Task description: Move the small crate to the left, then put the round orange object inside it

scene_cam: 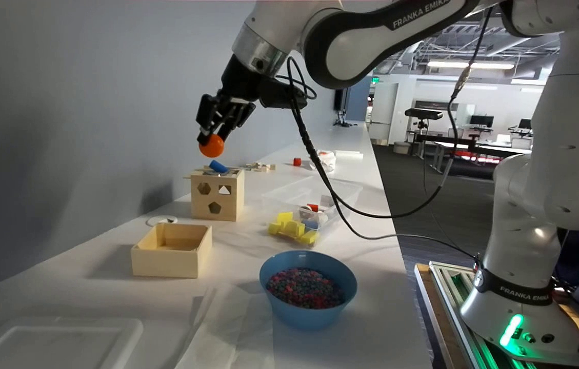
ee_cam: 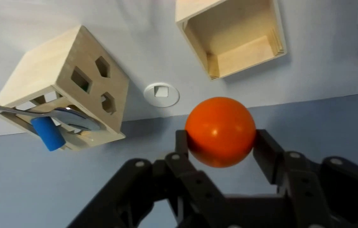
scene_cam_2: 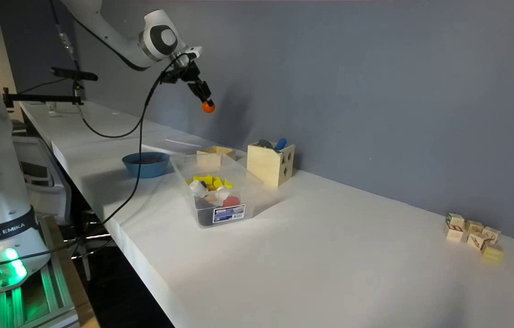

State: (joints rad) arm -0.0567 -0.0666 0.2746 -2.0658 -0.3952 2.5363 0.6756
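Note:
The round orange object (ee_cam: 220, 133) is pinched between the two black fingertips of my gripper (ee_cam: 220, 142), one on each side of it in the wrist view. Both exterior views show the ball (scene_cam: 212, 146) held high above the table, at the end of the downward-tilted gripper (scene_cam_2: 208, 103). Below, the small crate (scene_cam: 166, 262) of pale wood stands on the table with its top open. Its interior (ee_cam: 245, 57) looks bare in the wrist view. From an exterior view the crate (scene_cam_2: 209, 159) is partly behind the clear plastic bin.
The taller wooden cube (scene_cam: 217, 197) stands near the wall, with a spoon (ee_cam: 71, 118) and a blue cylinder (ee_cam: 48, 133) on top. Around are a blue bowl (scene_cam: 308, 312), a clear bin (scene_cam_2: 220, 196) with yellow pieces (scene_cam: 292, 228), a white lid (scene_cam: 58, 341) and several letter blocks (scene_cam_2: 477, 240).

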